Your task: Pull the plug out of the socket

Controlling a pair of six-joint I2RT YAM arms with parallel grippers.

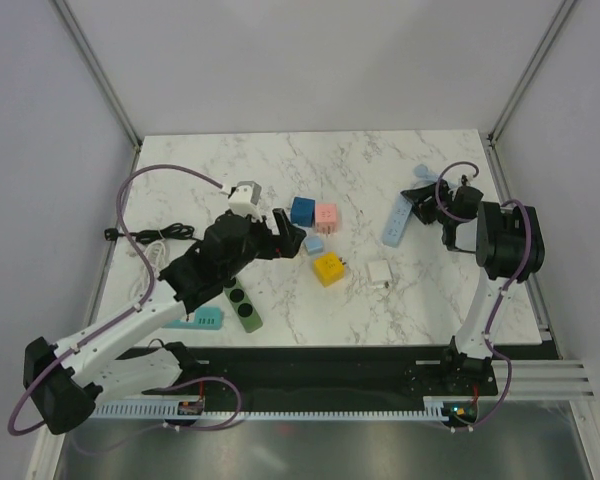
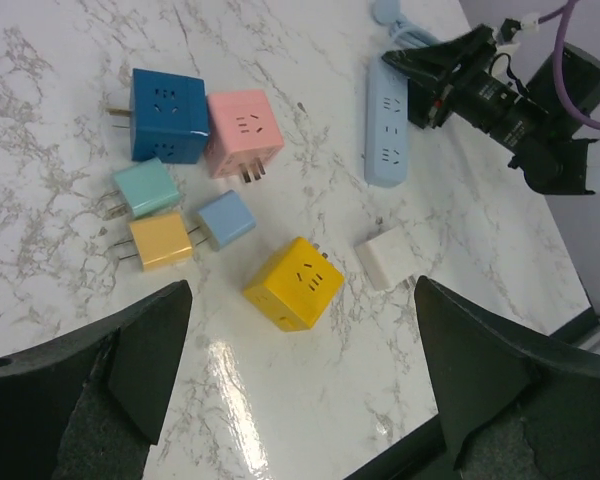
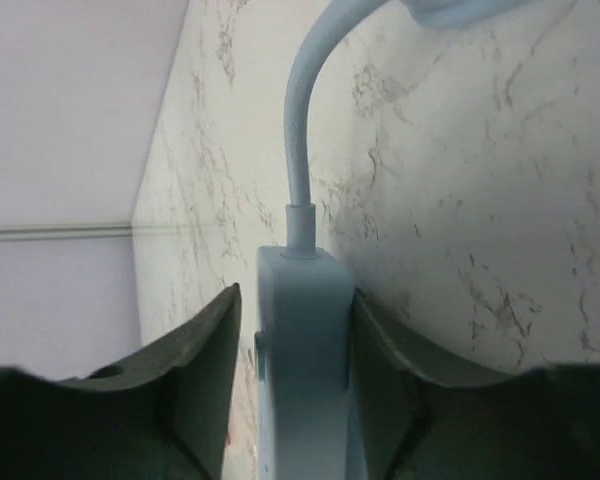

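The socket is a light blue power strip [image 1: 396,222] lying at the right of the marble table [image 1: 280,160]. A white plug [image 1: 379,273] lies loose on the marble below it, apart from the strip. From the left wrist, the plug [image 2: 388,258] and the strip [image 2: 385,125] show with bare marble between them. My right gripper [image 1: 427,200] straddles the strip's cord end [image 3: 302,330]. Its right finger lies against the strip and a thin gap shows at the left finger [image 3: 205,350]. My left gripper [image 2: 302,300] hangs wide open over the table with nothing between its fingers.
Blue [image 1: 302,210], pink [image 1: 327,214] and yellow [image 1: 329,268] cube adapters and a small pale blue plug [image 1: 313,243] lie mid-table. A dark green strip [image 1: 242,307] and a teal plug [image 1: 208,318] sit under the left arm. White cable [image 1: 150,245] coils at the left edge.
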